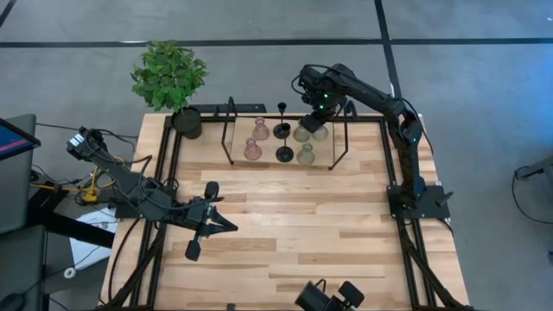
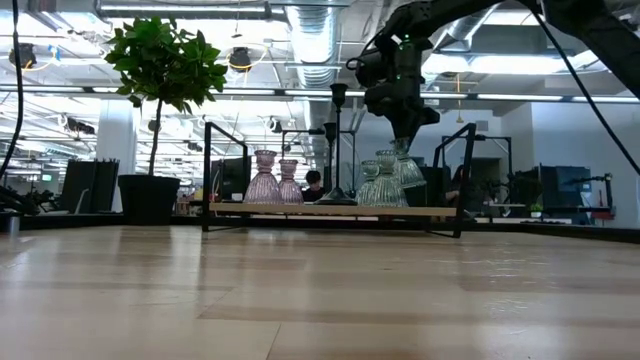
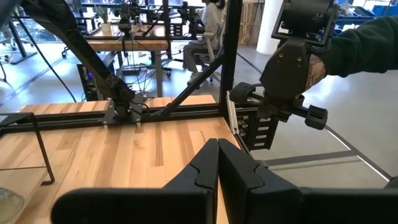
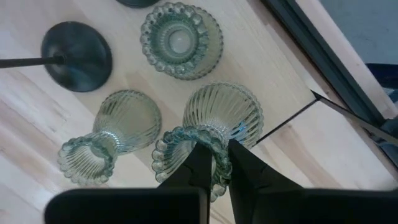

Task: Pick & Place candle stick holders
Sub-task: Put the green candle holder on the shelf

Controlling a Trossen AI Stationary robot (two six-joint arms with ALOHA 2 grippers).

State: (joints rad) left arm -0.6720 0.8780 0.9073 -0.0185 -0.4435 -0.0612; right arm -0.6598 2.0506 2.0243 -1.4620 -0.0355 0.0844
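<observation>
the right hand [image 1: 316,111] is held over the far end of the bench [image 1: 285,233], its fingers [image 4: 200,163] clamped on the beaded rim of a green holder [image 4: 214,127], which is seen raised and tilted in the low view, above the small wooden shelf [image 2: 330,210]. two more green holders [image 4: 112,134] are set just beside it on the shelf, one [image 4: 181,40] seen from straight above. two pink holders [image 1: 257,138] are placed together at the shelf's left part, and two black holders [image 1: 283,142] are stood between the pink and green ones. a plant [image 1: 168,76] is kept at the far left corner. the left hand [image 1: 207,220] is rested low over the bench's near left part, well apart from the shelf, its fingers [image 3: 208,165] pressed together on nothing.
</observation>
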